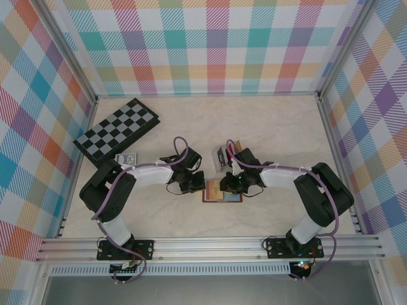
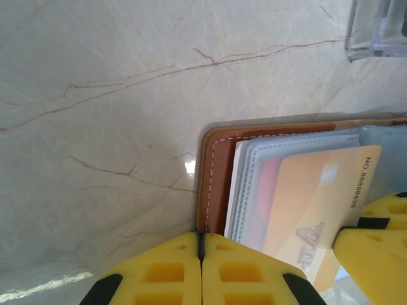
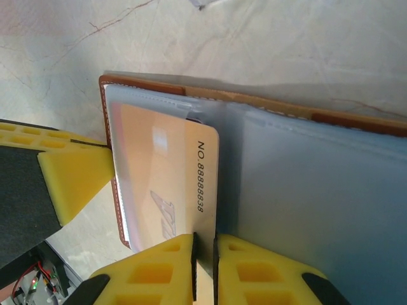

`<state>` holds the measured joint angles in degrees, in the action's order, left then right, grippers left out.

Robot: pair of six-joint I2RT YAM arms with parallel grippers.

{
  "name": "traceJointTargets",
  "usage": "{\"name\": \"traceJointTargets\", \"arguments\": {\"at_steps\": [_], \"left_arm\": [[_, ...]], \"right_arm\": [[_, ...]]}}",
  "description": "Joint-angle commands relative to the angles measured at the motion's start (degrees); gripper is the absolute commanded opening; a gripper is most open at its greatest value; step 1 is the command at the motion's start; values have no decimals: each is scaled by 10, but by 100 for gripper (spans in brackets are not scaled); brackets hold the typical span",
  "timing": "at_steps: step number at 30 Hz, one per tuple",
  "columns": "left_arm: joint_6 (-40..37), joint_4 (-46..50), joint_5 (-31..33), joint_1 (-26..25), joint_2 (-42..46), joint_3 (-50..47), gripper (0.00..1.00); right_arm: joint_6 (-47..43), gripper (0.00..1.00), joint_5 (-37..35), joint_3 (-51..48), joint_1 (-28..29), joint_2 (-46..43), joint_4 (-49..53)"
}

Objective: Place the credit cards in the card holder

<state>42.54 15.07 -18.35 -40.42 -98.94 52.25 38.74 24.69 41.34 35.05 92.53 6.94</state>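
Note:
The reddish-brown leather card holder [image 1: 216, 194] lies open and flat between the two arms, with its clear sleeves facing up [image 3: 318, 190]. My right gripper [image 3: 204, 240] is partly open at the end of a tan credit card [image 3: 165, 171] printed "NO.8888838". The card's far end sits partly inside the holder's left sleeve. A red card [image 2: 270, 184] shows through that sleeve underneath the tan one [image 2: 318, 197]. My left gripper [image 2: 201, 236] is shut, its tips resting at the holder's stitched left edge [image 2: 216, 171]. In the top view the grippers [image 1: 194, 184] [image 1: 230, 185] flank the holder.
A clear plastic tray [image 1: 222, 155] holding more cards stands just behind the holder; its corner shows in the left wrist view [image 2: 378, 28]. A folded chessboard [image 1: 117, 130] lies at the back left, with a small blue-patterned pack [image 1: 127, 158] by it. Plaid walls enclose the marble table.

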Motion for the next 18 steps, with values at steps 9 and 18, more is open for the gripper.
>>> {"name": "traceJointTargets", "arguments": {"at_steps": [9,18], "left_arm": [[-6,15,15,-11,-21,3,5],[-7,22,21,-11,-14,-1,5]], "right_arm": [[23,19,33,31,21,21,-25],[12,24,-60,36,25,-10,64]]}}
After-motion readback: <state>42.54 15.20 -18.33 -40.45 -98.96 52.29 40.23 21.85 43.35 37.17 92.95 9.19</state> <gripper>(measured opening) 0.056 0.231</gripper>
